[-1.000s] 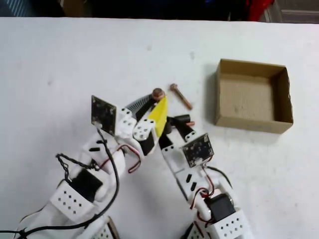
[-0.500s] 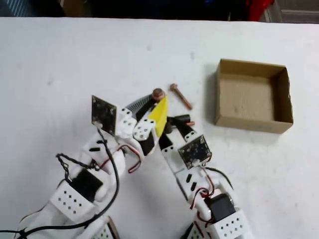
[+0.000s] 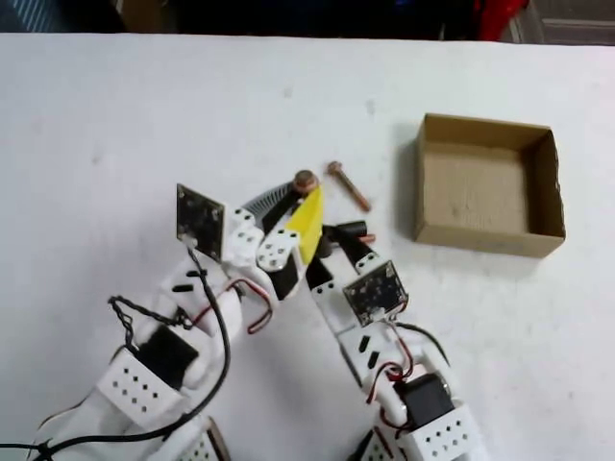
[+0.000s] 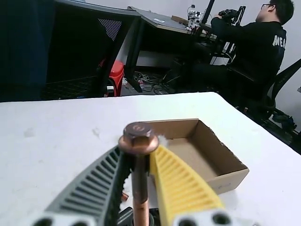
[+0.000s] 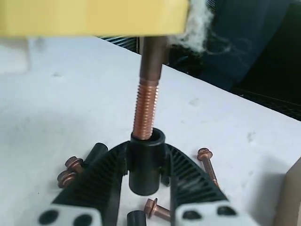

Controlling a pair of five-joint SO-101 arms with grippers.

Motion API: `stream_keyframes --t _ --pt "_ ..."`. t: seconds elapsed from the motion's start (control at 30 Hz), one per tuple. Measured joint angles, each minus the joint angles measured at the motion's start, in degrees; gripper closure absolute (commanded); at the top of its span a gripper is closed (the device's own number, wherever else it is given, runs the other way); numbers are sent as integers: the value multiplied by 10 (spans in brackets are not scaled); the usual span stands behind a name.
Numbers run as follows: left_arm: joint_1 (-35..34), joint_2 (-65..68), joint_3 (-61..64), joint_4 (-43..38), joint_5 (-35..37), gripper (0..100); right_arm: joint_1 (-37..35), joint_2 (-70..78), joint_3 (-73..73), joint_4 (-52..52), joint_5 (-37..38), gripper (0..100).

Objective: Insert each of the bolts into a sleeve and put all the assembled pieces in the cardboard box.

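My left gripper [image 4: 138,165] is shut on a copper bolt [image 4: 139,179], held upright with its flanged head [image 3: 305,180] on top between the grey and yellow fingers. Below it my right gripper [image 5: 146,165] is shut on a black sleeve [image 5: 146,162]. The bolt's threaded tip [image 5: 145,113] stands in the mouth of the sleeve. Both grippers meet at the table's middle [image 3: 312,235] in the high view. The cardboard box [image 3: 488,184] sits open and empty to the right. One loose bolt [image 3: 348,185] lies between the grippers and the box.
Several loose bolts [image 5: 207,165] and black sleeves [image 5: 96,151] lie on the white table under the grippers. The table's far and left areas are bare. A person sits at a desk far behind the table.
The right arm's wrist has shifted slightly; the bolt and left gripper look unchanged.
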Motion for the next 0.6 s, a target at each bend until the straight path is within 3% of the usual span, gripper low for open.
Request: stream_keyframes --t 0.6 --pt "0 0 27 -25 1 977 -3 -1 0 0 0 981"
